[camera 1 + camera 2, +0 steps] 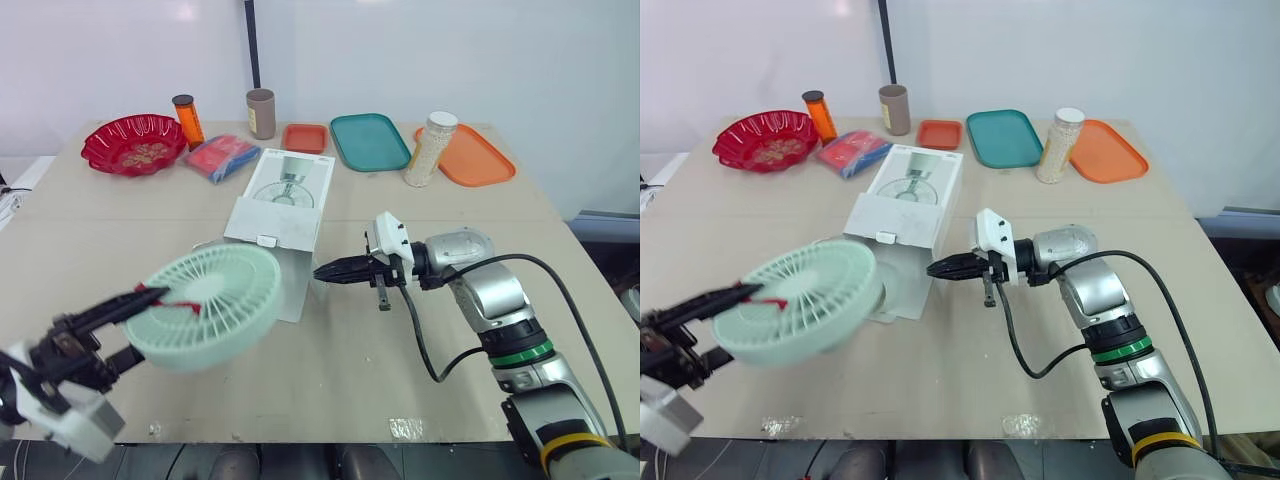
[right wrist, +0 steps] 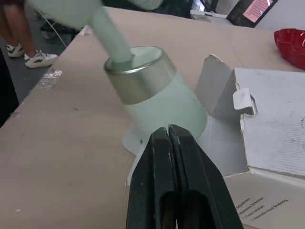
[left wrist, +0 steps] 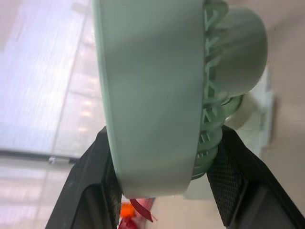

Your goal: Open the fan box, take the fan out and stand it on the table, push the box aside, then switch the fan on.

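Fan (image 1: 210, 305) gripped by left end effector (image 1: 141, 322); right end effector (image 1: 322, 271) closed.

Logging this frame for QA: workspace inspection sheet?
Surface: beige table, tape scraps near edge.
Job's things: green fan tilted, not yet standing; white fan box open beside it.
Clutter: red bowl, orange bottle, packet, brown cup, small orange tray, teal tray, bead jar, orange tray along far edge.
Grippers: left gripper shut on the fan's head; right gripper shut, empty.
Cables: black cable loops from right arm.
Surroundings: white wall; person's legs beside table.
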You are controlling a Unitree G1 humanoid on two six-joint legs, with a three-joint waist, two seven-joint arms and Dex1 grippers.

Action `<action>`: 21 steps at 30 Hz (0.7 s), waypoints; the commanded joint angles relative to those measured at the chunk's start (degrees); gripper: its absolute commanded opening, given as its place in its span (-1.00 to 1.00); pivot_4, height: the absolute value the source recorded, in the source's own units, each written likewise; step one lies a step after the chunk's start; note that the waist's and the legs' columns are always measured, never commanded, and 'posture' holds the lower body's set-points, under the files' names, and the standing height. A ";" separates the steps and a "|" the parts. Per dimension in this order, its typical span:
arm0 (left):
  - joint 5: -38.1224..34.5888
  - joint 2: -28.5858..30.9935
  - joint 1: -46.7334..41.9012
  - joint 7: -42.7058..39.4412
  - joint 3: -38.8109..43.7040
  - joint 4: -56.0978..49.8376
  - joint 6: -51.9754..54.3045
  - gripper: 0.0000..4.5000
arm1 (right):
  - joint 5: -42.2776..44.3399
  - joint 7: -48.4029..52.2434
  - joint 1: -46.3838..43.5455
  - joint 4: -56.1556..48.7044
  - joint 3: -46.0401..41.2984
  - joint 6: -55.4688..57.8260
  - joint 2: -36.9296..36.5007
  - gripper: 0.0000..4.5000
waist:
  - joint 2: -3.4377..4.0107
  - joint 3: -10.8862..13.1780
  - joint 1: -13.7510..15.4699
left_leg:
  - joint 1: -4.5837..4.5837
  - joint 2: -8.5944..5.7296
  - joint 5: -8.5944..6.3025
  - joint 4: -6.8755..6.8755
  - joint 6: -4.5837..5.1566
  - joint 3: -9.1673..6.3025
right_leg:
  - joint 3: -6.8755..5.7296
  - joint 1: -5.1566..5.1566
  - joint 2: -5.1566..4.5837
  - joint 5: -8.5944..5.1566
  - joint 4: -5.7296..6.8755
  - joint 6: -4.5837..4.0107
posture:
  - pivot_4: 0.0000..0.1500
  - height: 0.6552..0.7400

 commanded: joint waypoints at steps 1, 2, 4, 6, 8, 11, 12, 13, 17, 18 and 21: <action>-12.09 -2.57 0.07 -7.12 6.68 -7.14 7.96 -0.14 | 4.50 1.76 -2.36 -1.26 -4.07 1.23 -0.36 -1.00 | 0.02 0.01 -0.01 | 0.00 0.00 0.00 0.00 0.00 0.00 | 0.00 -0.01 0.00 0.00 -0.01 0.00 | 1.00 1.00; -13.69 -3.20 -0.27 -8.28 7.59 -8.11 9.83 -0.14 | 5.04 1.89 -2.61 -1.14 -4.45 1.52 -0.32 -1.00 | 0.02 0.01 -0.02 | -0.01 0.00 0.00 -0.01 0.01 0.00 | 0.00 -0.01 0.00 -0.01 -0.01 0.00 | 1.00 1.00; -16.79 -4.77 -0.89 -10.31 9.79 -10.12 15.06 -0.14 | 5.88 1.97 -3.18 -0.89 -4.99 2.16 -0.15 -1.00 | 0.02 0.01 -0.07 | -0.01 0.03 -0.01 -0.01 0.01 0.00 | 0.00 -0.02 0.05 -0.02 -0.01 -0.01 | 1.00 1.00; -20.38 -5.90 -1.88 -12.39 12.67 -10.77 20.24 -0.14 | 6.47 2.30 -3.67 -0.83 -5.18 2.54 -0.02 -1.00 | 0.02 0.01 -0.07 | 0.02 0.06 -0.01 -0.01 0.01 -0.01 | 0.00 0.00 0.09 -0.02 0.00 -0.02 | 1.00 1.00; -22.54 -6.42 -3.24 -14.67 14.93 -10.50 23.79 -0.14 | 6.71 2.56 -3.84 -0.95 -5.12 2.65 0.03 -1.00 | 0.02 0.01 -0.05 | 0.02 0.06 -0.01 0.00 0.01 -0.01 | 0.01 0.01 0.10 -0.02 0.01 -0.03 | 1.00 1.00; -28.32 -6.89 -5.50 -17.89 18.93 -10.43 32.75 -0.14 | 7.14 2.70 -4.33 -0.94 -5.08 2.92 0.54 -1.00 | 0.02 0.02 -0.06 | 0.02 0.07 -0.01 0.00 0.01 -0.01 | 0.01 0.00 0.13 -0.02 0.00 -0.03 | 1.00 1.00; -30.12 -6.62 -5.66 -19.29 20.63 -10.31 35.47 -0.14 | 7.55 2.71 -4.72 -0.91 -5.08 3.41 0.87 -1.00 | 0.02 0.02 -0.08 | 0.02 0.08 -0.01 0.00 0.01 -0.01 | 0.01 0.00 0.13 -0.02 -0.01 -0.03 | 1.00 1.00; -33.84 -6.72 -5.11 -20.96 22.74 -10.69 39.85 -0.14 | 7.94 2.69 -5.22 -0.86 -5.03 3.99 1.24 -1.00 | 0.01 0.03 -0.23 | 0.01 0.10 -0.01 0.00 0.01 -0.01 | 0.01 -0.01 0.15 -0.02 0.00 -0.03 | 1.00 1.00; -43.25 -7.88 -4.53 -24.91 28.07 -11.93 52.44 -0.14 | 8.09 2.75 -6.36 -0.36 -4.68 4.39 2.36 -1.00 | 0.03 0.04 -0.24 | 0.01 0.14 -0.01 -0.02 0.01 -0.02 | 0.01 -0.03 0.18 -0.04 0.00 -0.06 | 1.00 1.00; -44.86 -8.06 -4.29 -25.59 29.25 -12.06 54.82 -0.14 | 7.89 2.69 -6.42 -0.29 -4.56 4.27 2.52 -1.00 | 0.03 0.04 -0.22 | 0.01 0.15 -0.02 -0.02 0.01 -0.02 | 0.00 -0.03 0.19 -0.04 -0.01 -0.06 | 1.00 1.00; -47.91 -8.01 -5.78 -26.94 32.66 -10.52 61.17 -0.14 | 7.10 2.67 -6.17 0.08 -4.27 3.65 2.78 -1.00 | 0.02 0.04 -0.20 | 0.01 0.15 -0.02 -0.01 0.00 -0.02 | 0.00 -0.02 0.19 -0.04 -0.01 -0.07 | 1.00 1.00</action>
